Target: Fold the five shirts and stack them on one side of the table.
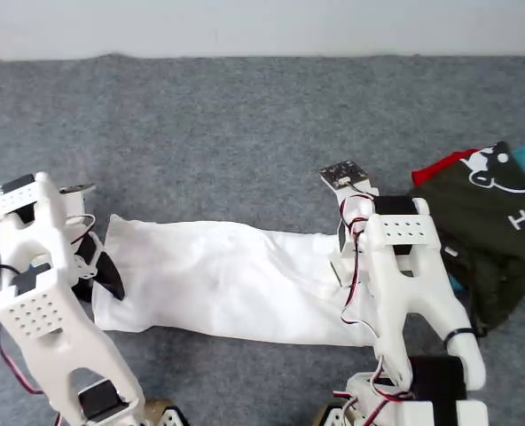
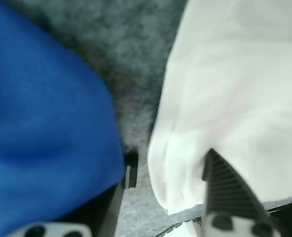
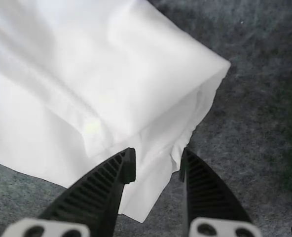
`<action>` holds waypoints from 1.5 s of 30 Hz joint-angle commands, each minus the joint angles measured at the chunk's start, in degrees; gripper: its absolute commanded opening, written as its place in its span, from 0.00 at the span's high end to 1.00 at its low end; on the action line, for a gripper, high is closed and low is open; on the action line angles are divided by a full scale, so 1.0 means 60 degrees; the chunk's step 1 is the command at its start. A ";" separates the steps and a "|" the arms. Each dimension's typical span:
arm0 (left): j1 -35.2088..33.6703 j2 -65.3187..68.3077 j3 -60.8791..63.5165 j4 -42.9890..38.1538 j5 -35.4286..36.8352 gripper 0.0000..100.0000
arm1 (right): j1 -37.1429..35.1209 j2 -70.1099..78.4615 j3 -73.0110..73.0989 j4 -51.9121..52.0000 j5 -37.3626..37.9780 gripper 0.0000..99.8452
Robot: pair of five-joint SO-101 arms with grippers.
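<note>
right hand slightly open, straddling white shirt edge

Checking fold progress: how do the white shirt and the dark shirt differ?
The white shirt is plain, a long strip in the middle; the dark shirt bears white print and sits off to the side. The left gripper and right gripper stand open at the white shirt's ends; neither is at the dark shirt.

Pincer parted over edge of white shirt, grey carpet
</note>
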 commanded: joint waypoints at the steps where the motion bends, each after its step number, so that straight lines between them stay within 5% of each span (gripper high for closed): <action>1: 0.0117 0.0337 0.0037 -0.0176 -0.0103 0.87 | 0.0051 -0.0344 -0.0029 0.0081 -0.0044 0.84; 5: 0.0117 0.0352 0.0066 0.0000 -0.0103 0.98 | 0.0051 -0.0359 -0.0029 0.0081 -0.0044 0.84; 21: 0.0073 0.0147 -0.0755 0.0410 -0.0073 0.98 | 0.0051 -0.0388 -0.0029 0.0110 -0.0044 0.84; 31: -0.0293 -0.2901 -0.0344 0.0440 -0.0073 0.98 | 0.0139 -0.0403 -0.0103 0.0256 -0.0044 0.84; 39: 0.1744 -0.4337 0.1560 0.0440 0.0044 0.98 | 0.0183 -0.0872 -0.0410 0.0740 -0.0044 0.84; 45: 0.4161 -0.5582 0.1780 0.0440 0.1436 0.98 | 0.1678 -0.2703 -0.1363 0.1531 0.0044 0.84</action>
